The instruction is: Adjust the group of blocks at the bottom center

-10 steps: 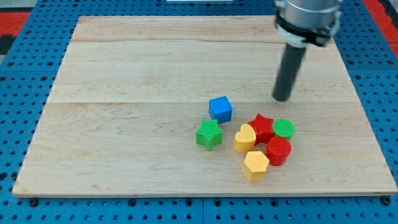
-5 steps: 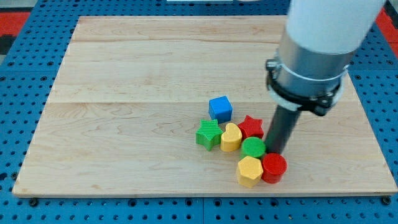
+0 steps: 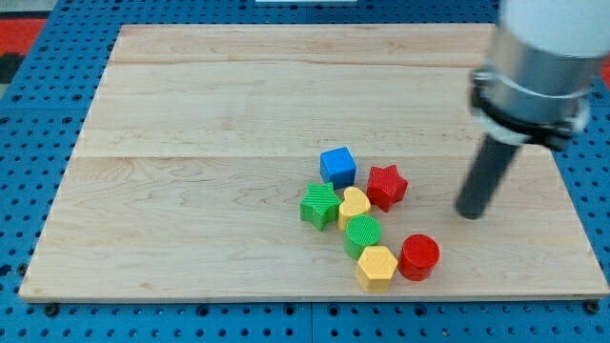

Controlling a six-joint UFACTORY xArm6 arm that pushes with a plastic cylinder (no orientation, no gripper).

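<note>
A group of blocks lies at the bottom centre of the wooden board (image 3: 191, 114). A blue cube (image 3: 337, 166) is at its top, with a red star (image 3: 386, 185) to its right. A green star (image 3: 320, 205) touches a yellow heart (image 3: 355, 207). A green cylinder (image 3: 362, 233) sits below the heart. A yellow hexagon (image 3: 377, 267) and a red cylinder (image 3: 419, 256) are lowest. My tip (image 3: 469, 213) is to the right of the group, apart from every block, about level with the yellow heart.
The board rests on a blue perforated table (image 3: 29, 143). A red area (image 3: 17, 38) shows at the view's top left corner.
My tip pushed down and left into the group, shifting the green cylinder between the yellow heart and hexagon and the blocks leftward, then drew back to the right.
</note>
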